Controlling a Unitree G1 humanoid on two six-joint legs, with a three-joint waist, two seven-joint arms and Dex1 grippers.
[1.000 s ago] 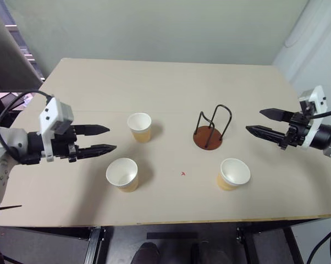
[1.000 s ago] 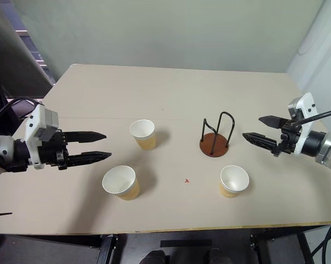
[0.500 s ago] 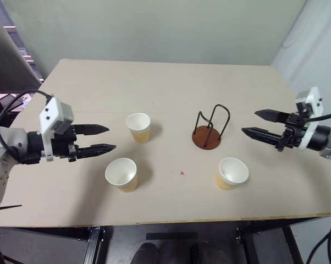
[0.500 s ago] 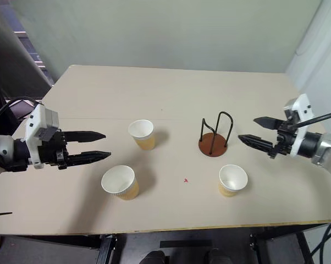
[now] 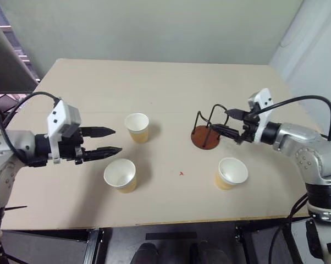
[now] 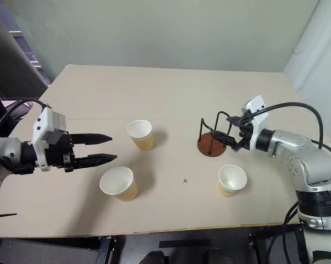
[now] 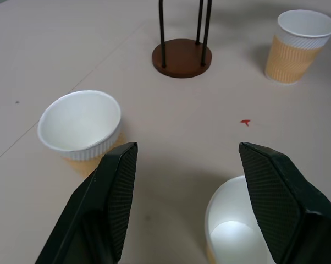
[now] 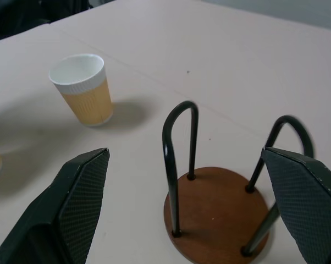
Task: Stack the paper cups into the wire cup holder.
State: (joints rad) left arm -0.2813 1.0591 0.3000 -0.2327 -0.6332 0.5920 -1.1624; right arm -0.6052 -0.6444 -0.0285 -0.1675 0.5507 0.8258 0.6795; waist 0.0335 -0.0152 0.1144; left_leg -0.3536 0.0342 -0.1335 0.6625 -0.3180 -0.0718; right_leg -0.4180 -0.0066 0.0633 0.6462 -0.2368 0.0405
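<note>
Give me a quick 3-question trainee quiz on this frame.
1. How many cups stand on the table?
2. True or false: one cup already sits in the holder.
3. Which end effector is at the holder? A) left B) right

Key:
1. Three: far cup, near-left cup, near-right cup.
2. False; the holder is empty.
3. B; its open fingers flank the wire loops.
</note>
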